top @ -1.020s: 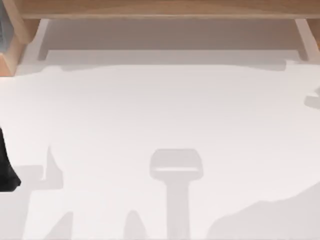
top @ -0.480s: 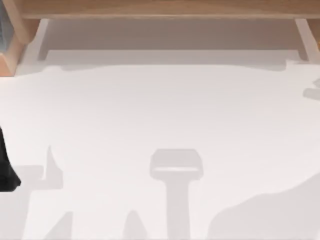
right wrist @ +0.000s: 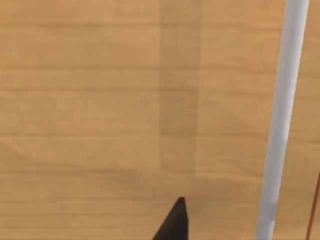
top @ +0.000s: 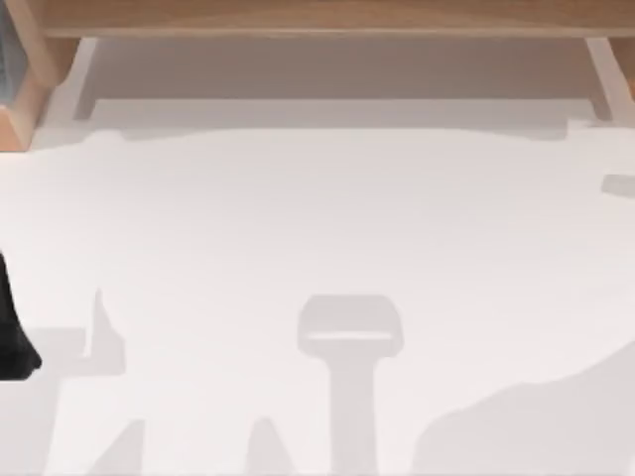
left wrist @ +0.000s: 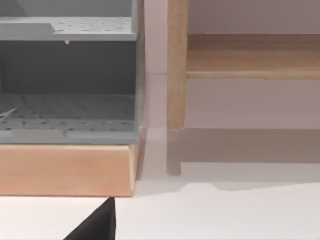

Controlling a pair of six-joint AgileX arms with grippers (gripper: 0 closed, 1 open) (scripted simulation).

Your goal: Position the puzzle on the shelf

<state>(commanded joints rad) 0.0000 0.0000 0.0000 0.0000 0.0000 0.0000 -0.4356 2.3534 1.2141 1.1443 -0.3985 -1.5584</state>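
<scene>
The shelf [top: 317, 18] runs along the far edge of the white tabletop [top: 317, 218] as a long light-brown board, held up by wooden side supports near the far left and far right corners, with shaded tabletop beneath it. At the far left corner stands a grey pegboard rack [left wrist: 67, 75] on a pale wooden base [left wrist: 65, 169], just beside the shelf's left support [left wrist: 176, 65]; the left wrist view looks straight at this rack and support from low over the tabletop. My left arm [top: 12, 327] sits at the tabletop's left edge as a dark shape, and one dark fingertip [left wrist: 95, 225] of its gripper shows in the left wrist view; whether that gripper's fingers are apart or together, I cannot tell. The right wrist view looks closely onto wood-grain board with a pale strip [right wrist: 280, 120] crossing it, and one dark fingertip [right wrist: 172, 222] of the right gripper lies over the wood; its state likewise cannot be told. Where the puzzle lies, I cannot tell.
</scene>
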